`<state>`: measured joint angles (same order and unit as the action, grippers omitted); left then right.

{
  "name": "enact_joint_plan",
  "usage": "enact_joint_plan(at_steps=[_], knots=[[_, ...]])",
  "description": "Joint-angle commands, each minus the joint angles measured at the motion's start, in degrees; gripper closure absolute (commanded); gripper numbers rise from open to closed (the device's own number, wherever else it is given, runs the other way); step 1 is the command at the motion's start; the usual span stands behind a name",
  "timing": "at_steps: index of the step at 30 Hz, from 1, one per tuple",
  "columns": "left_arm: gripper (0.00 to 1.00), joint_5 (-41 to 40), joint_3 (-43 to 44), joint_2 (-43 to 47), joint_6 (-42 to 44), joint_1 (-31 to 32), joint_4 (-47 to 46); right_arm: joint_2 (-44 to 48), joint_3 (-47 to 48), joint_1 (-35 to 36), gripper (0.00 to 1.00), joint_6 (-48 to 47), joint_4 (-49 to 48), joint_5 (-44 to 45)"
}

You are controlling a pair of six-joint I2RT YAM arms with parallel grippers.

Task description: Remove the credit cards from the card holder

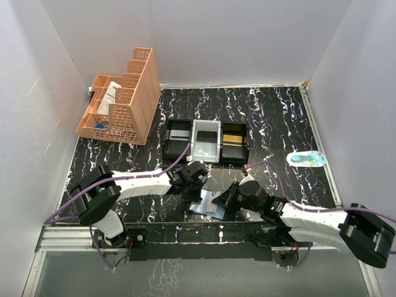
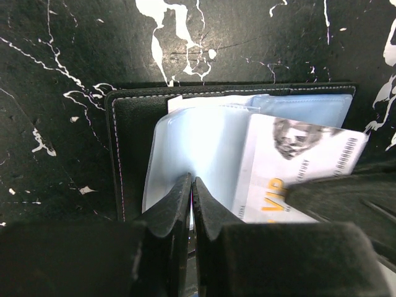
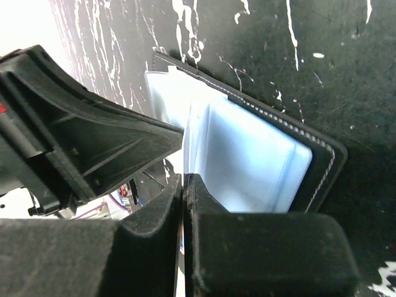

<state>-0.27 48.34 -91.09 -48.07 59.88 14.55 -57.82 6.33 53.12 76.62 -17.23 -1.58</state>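
At the near edge of the table [image 1: 278, 117], between the two arm bases, the card holder [image 1: 206, 205] is lying open and flat, with both grippers meeting over it.

Left gripper [image 2: 190, 185] is sitting with its jaws pressed together and its tips touching the edge of a clear, pale-blue sleeve. I can't tell whether it's actually pinching the sleeve.

Right gripper [image 3: 184, 182] is facing it from the other side, jaws also closed tight. A thin pale strip is showing in the slit between them, but I can't tell if it's gripped.

The holder is showing a black cover with white stitching, and its plastic sleeves are fanning up. One card [image 2: 291, 167] is sticking out of the sleeves at a tilt. It's white with orange "VIP" lettering and a grey picture near the top; the small print is too blurred to read.

Just beyond the holder, a three-compartment tray [image 1: 168, 139] is sitting in black, white, black order, with flat items inside and no legible text. To its right, a small blue-and-white oval item [image 1: 306, 159] is lying near the table's right edge.

At the far left, an orange lattice basket [image 1: 142, 93] is standing with papers inside; their print is unreadable.
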Motion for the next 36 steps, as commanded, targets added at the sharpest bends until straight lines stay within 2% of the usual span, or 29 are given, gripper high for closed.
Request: enact_joint_plan(at_steps=[1,5,9,12,16,21,25,29,36], knots=[[0.95,-4.15,-0.47,1.57,0.26,0.42,4.75,9.3,5.27,-0.88,1.0,-5.68,14.57,6.12],[0.91,-5.0,1.22,3.99,0.72,0.42,6.25,16.25,9.12,-1.68,1.0,-9.28,26.51,9.91],[0.85,-6.43,2.89,6.75,1.21,0.42,8.3,18.53,12.1,-1.95,1.0,-12.37,30.29,11.41],[0.69,-9.03,3.69,9.48,0.9,0.42,11.06,16.94,13.97,-2.1,1.0,-15.61,28.16,8.86],[0.57,-13.31,4.34,14.12,1.67,0.42,15.29,11.59,16.78,-2.06,1.0,-18.05,22.32,1.15],[0.46,-18.06,5.66,18.41,3.06,-0.62,21.53,0.49,18.21,-2.06,1.0,-18.34,14.43,-7.56],[0.41,-18.42,5.87,21.03,5.11,-4.1,24.43,-8.02,20.12,-2.1,1.0,-17.82,15.76,-7.18],[0.36,-15.79,5.1,24.42,8.82,-9.79,25.33,-12.32,20.41,-2.06,1.0,-18.59,16.32,-5.59],[0.1,-11.94,5.86,27.12,18.01,-22.4,26.53,-15.53,24.55,-2.06,1.0,-22.9,15.12,-10.1]])
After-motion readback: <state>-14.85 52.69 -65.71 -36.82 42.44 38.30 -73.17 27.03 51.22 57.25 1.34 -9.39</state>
